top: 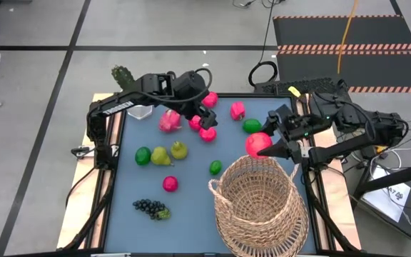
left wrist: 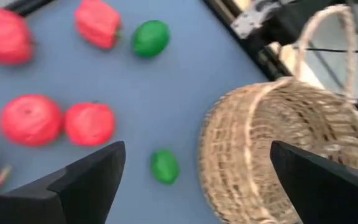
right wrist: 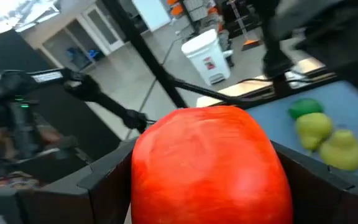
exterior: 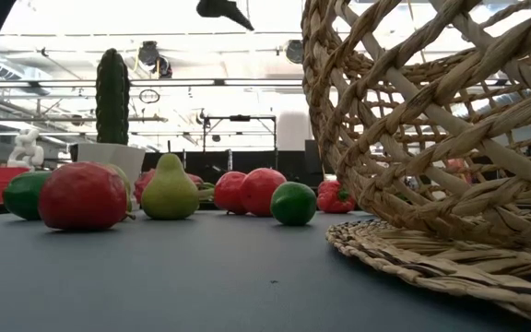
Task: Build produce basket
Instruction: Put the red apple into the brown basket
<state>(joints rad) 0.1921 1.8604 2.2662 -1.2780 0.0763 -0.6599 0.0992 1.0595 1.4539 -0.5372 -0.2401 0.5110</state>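
while the large round tan woven wicker basket stands at the near right of the dark blue table top, we see our right gripper clamped on a round red toy apple just beyond the basket's far rim. we judge the coming move turns on this: the basket mouth lies just nearward of that apple, so a short carry toward the basket and a release would do. the basket's arched loop handle rises on the rim toward the right arm, and we should clear it. farther from the basket, our left gripper hangs with fingers spread wide and empty over two pink-red toy fruits. we can read no writing or brand anywhere.
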